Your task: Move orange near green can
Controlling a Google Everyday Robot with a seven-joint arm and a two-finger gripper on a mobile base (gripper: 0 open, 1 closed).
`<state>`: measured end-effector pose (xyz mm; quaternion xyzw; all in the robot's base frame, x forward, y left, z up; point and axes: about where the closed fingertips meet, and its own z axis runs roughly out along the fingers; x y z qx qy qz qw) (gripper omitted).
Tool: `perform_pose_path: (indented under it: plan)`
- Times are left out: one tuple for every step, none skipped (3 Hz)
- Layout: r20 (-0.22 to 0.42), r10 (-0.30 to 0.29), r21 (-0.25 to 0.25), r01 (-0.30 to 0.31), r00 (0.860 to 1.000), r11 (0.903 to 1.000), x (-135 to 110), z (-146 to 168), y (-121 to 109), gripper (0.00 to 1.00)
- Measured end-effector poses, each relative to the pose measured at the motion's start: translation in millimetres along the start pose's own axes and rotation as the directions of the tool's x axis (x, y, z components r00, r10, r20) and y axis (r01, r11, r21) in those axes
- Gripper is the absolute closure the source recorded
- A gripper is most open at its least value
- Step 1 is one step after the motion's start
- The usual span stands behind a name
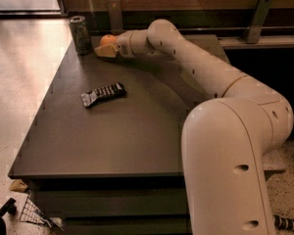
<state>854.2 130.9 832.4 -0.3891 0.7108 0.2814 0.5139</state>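
The orange (107, 39) is at the table's far left, just right of the green can (81, 34), which stands upright at the far left corner. My gripper (105, 49) reaches across from the right and is open at the orange. Its near tan finger covers the lower part of the fruit, and the far finger is hidden. The orange is about a hand's width from the can, with a narrow gap between them.
A flat black ridged bar (103, 94) lies on the dark table (112, 141) left of centre. My white arm (201, 67) spans the table's far right. The table's left edge drops to the light floor. A wall rail runs behind the table.
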Motion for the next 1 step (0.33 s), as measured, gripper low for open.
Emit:
perform_pose_path:
  plan:
    - [0.000,0.000,0.000,0.000,1.000,1.0000,0.0,0.0,0.0,0.00]
